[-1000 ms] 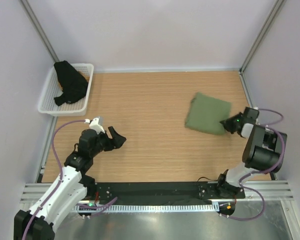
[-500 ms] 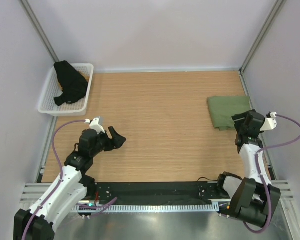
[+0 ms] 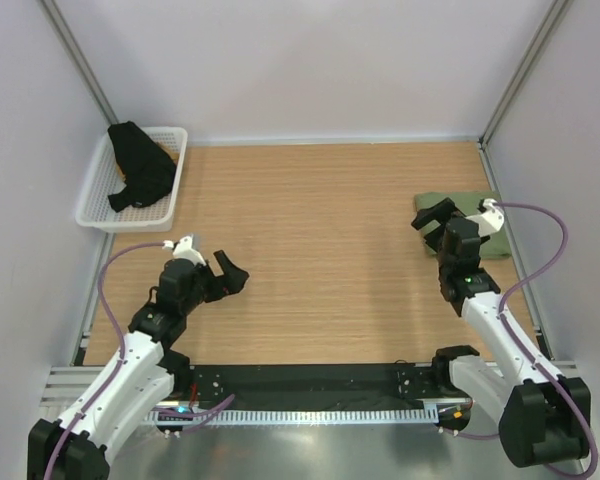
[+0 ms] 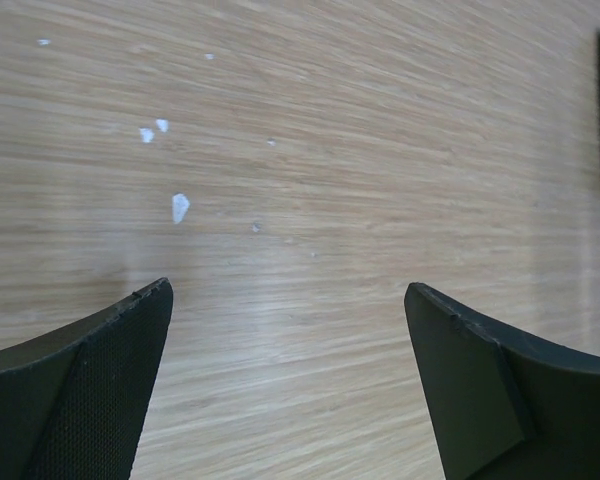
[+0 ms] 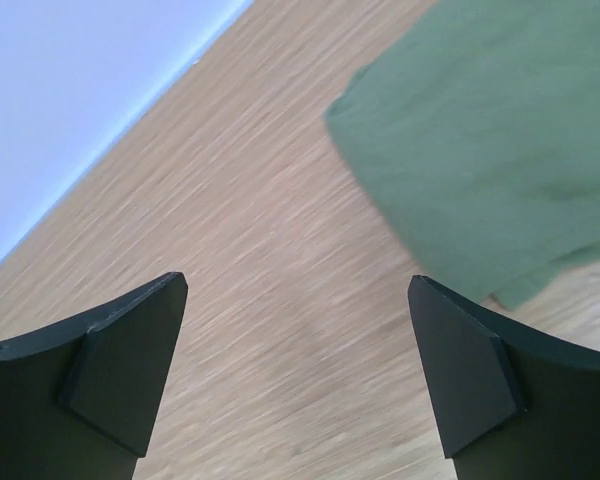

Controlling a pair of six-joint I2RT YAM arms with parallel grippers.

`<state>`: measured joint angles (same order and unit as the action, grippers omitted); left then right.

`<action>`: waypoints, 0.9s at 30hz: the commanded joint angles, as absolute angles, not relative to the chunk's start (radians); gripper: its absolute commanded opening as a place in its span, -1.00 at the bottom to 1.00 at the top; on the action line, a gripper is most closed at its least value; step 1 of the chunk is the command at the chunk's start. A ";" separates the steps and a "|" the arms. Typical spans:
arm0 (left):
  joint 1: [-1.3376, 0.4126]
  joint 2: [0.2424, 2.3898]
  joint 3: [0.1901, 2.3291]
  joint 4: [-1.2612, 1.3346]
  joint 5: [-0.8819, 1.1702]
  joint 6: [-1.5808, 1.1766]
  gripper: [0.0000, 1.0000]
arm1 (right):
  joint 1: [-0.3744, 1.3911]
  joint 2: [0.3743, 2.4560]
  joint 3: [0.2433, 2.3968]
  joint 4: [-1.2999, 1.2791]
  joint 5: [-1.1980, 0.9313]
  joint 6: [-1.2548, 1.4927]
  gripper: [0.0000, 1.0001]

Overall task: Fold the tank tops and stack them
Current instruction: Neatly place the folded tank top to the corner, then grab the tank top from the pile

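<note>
olive green top (image 3: 467, 203), black top (image 3: 140, 168) seemingly plain, white mesh basket (image 3: 92, 208), wood-grain table (image 3: 320, 230).

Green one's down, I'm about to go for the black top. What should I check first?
1. Right gripper empty: ok, jaws wide with nothing between them.
2. Left gripper ready: ok, jaws open over bare wood.
3. Olive green tank top folded: ok, a flat rectangle at the table's right edge.
4. Right gripper lifted clear of the green top: ok, its open jaws are well above the cloth.
5. Black tank top folded: not ok, it lies bunched in the white basket.
6. Tops stacked: not ok, they lie at opposite sides of the table.
</note>
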<state>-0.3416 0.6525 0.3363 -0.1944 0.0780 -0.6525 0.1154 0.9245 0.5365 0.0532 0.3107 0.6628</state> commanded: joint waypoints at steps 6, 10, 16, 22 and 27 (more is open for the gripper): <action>-0.318 0.731 0.497 -0.236 -0.254 -0.902 0.99 | 0.078 0.968 0.451 0.232 0.215 0.681 0.71; -0.197 0.914 0.751 -0.274 -0.195 -0.998 0.99 | 0.093 1.008 0.422 0.311 0.177 0.677 0.68; -0.003 1.195 1.061 -0.376 -0.195 -1.167 0.99 | 0.176 1.087 0.428 0.356 0.189 0.644 0.64; 0.103 1.379 1.256 -0.390 -0.354 -1.198 0.95 | 0.222 1.104 0.439 0.357 0.219 0.635 0.65; 0.164 1.592 1.496 -0.426 -0.394 -1.151 0.90 | 0.224 1.115 0.448 0.345 0.219 0.640 0.65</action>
